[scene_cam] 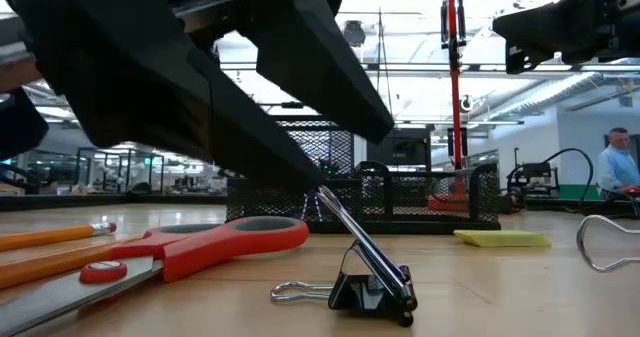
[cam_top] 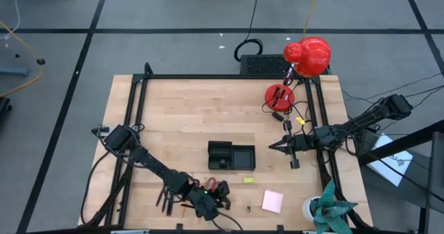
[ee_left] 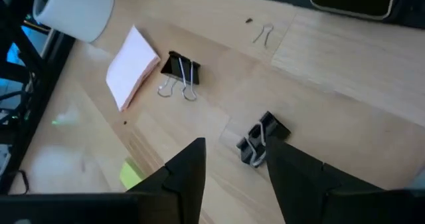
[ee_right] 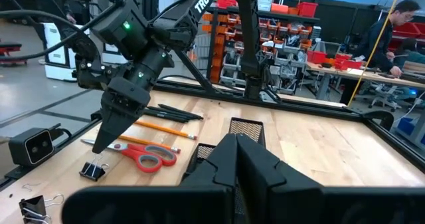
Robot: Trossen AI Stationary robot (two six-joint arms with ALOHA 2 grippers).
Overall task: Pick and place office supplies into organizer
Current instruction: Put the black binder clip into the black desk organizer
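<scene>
My left gripper [cam_top: 223, 203] is open near the table's near edge, pointing down, with its fingertips [ee_left: 236, 147] just above a small black binder clip [ee_left: 261, 139] that lies on the wood [scene_cam: 370, 282]. Red-handled scissors [scene_cam: 200, 245], orange pencils [scene_cam: 50, 239] and black pens [ee_right: 174, 112] lie beside it. A second binder clip [ee_left: 179, 74], the pink sticky-note pad [cam_top: 272, 201] and the yellow-green bit [cam_top: 248, 180] lie farther right. The black organizer [cam_top: 232, 155] stands mid-table. My right gripper [cam_top: 272, 145] hovers shut just right of it [ee_right: 238, 144].
A red desk lamp [cam_top: 309, 57] and its base [cam_top: 279, 95] stand at the far right corner. A potted plant [cam_top: 326, 210] and white cup [ee_left: 73, 8] sit at the near right. Black frame rails [cam_top: 139, 123] edge the table. A loose wire handle [ee_left: 264, 33] lies alone. People [ee_right: 398, 18] are in the room behind.
</scene>
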